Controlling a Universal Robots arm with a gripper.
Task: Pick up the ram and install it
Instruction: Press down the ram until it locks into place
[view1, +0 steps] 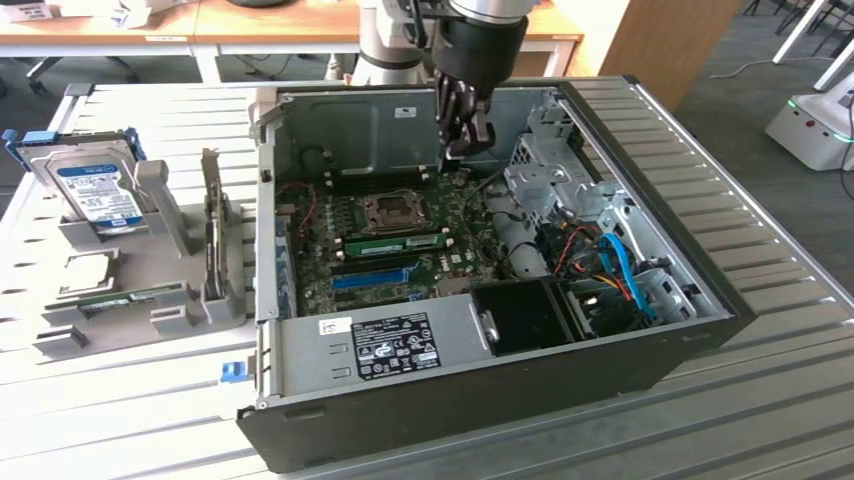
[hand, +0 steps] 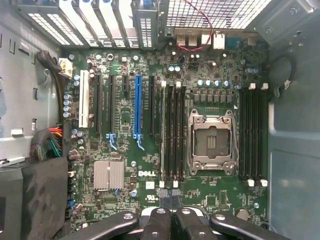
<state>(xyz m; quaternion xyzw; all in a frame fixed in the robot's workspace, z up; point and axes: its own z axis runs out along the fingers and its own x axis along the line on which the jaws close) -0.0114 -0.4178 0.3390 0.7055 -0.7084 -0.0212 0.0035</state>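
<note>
A green ram stick (view1: 400, 243) stands in a motherboard slot beside the CPU socket (view1: 395, 210), inside the open computer case (view1: 694, 300). In the wrist view it shows edge-on as a pale strip (hand: 163, 132) next to black empty slots. My gripper (view1: 461, 148) hangs above the motherboard near the case's rear wall, fingers shut with nothing between them. The wrist view has the shut fingertips (hand: 170, 212) over the board edge, apart from the stick. A second green stick (view1: 127, 298) lies in a grey rack on the exterior view's left.
A blue slot (view1: 367, 277) lies in front of the seated stick. On the grey rack (view1: 220, 305) stand a hard drive (view1: 94, 185) and a dark upright card (view1: 211, 225). Drive cages, a fan and blue cables (view1: 627, 270) crowd the case's right side.
</note>
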